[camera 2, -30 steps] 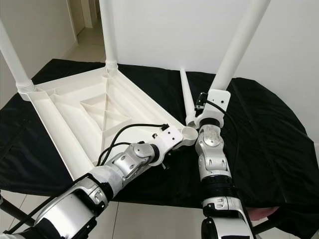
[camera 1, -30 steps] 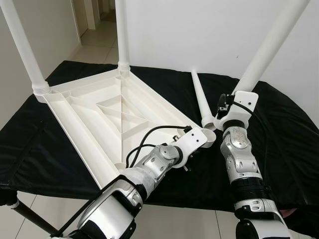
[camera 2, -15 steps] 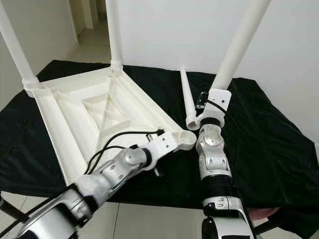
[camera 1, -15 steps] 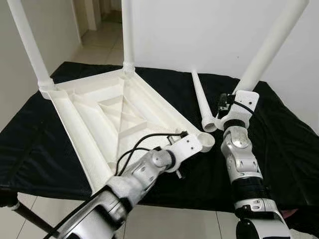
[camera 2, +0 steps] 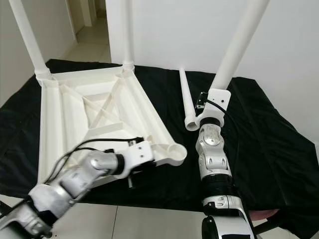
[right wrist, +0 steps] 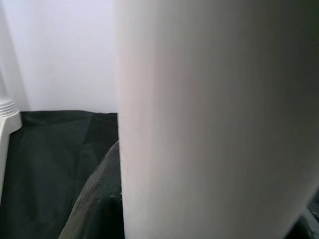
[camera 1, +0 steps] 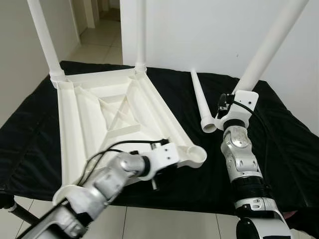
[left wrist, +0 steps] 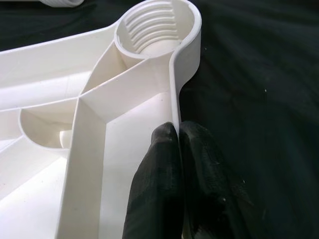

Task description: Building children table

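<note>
Since the earlier picture the upturned white table top (camera 1: 99, 119) has turned on the black cloth (camera 1: 284, 134), and its near corner socket (camera 1: 196, 155) has moved away from the right arm. The left gripper (left wrist: 178, 130) has its fingers (left wrist: 157, 169) closed on the thin rim of the table top, just before that empty threaded socket. To the right, the right gripper (camera 1: 239, 102) holds a white leg (camera 1: 269, 45) upright and tilted. A loose leg (camera 1: 201, 102) lies on the cloth beside it. Further away, two legs (camera 1: 45, 37) stand screwed in the far corners.
</note>
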